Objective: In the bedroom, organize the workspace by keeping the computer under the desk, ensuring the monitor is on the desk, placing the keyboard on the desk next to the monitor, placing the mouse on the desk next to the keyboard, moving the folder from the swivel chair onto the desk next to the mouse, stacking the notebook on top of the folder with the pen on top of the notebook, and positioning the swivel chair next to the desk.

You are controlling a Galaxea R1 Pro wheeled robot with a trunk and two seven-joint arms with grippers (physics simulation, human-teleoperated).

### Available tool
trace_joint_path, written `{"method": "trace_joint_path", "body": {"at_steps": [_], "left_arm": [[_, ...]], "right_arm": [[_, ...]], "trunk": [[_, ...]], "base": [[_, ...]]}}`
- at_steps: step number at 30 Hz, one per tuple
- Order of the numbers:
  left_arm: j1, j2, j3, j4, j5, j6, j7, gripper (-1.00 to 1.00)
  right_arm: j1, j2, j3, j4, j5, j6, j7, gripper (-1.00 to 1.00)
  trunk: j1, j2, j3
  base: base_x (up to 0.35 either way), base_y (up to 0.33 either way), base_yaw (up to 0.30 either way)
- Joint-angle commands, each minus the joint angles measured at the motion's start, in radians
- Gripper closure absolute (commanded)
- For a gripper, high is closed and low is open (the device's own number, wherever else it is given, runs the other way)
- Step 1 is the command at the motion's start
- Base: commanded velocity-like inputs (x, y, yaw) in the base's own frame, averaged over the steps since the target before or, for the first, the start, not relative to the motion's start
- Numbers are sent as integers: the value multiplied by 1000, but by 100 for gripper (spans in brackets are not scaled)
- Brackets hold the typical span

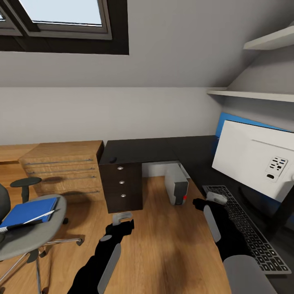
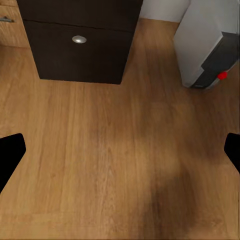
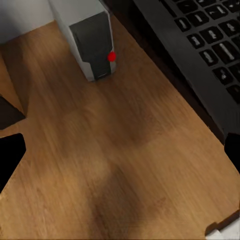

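Folder [image 1: 27, 211]: on swivel chair [image 1: 32, 234] seat, off the tabletop [image 1: 163, 149]. Left hand [image 1: 122, 222], right hand [image 1: 204, 203]: both wide, empty. Risk: castored chair rolling away during pickup

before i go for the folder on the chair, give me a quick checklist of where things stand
1. Left hand free: ok, open over bare floor.
2. Right hand free: ok, open, nothing held.
3. Folder reachable: ok, lies on the swivel chair seat with a thin pen-like thing across it.
4. Computer under desk: ok.
5. Monitor and keyboard on desk: ok, close together.
6. Mouse next to keyboard: cannot tell.
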State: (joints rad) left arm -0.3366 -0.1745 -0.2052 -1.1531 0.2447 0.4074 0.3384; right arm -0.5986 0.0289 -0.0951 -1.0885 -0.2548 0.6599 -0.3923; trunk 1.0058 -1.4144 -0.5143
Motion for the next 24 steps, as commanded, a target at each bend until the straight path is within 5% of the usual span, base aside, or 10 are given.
{"method": "trace_joint_path", "body": {"at_steps": [1, 11, 19, 24], "left_arm": [[-1, 0, -3, -13, 12, 3, 9, -100], [-2, 0, -5, -52, 13, 4, 10, -100], [-2, 0, -3, -59, 13, 4, 10, -100], [-2, 0, -3, -59, 13, 4, 10, -100]], "right_arm": [[0, 0, -1, -11, -12, -5, -9, -100], [15, -11, -2, -74, -8, -18, -9, -100], [16, -62, -2, -69, -16, -17, 0, -100], [16, -84, -2, -50, -13, -17, 108, -100]], "trunk": [[0, -1, -1], [0, -1, -1], [0, -1, -1], [0, -1, -1]], "base": [[0, 0, 0], [0, 0, -116], [0, 0, -260], [0, 0, -288]]}}
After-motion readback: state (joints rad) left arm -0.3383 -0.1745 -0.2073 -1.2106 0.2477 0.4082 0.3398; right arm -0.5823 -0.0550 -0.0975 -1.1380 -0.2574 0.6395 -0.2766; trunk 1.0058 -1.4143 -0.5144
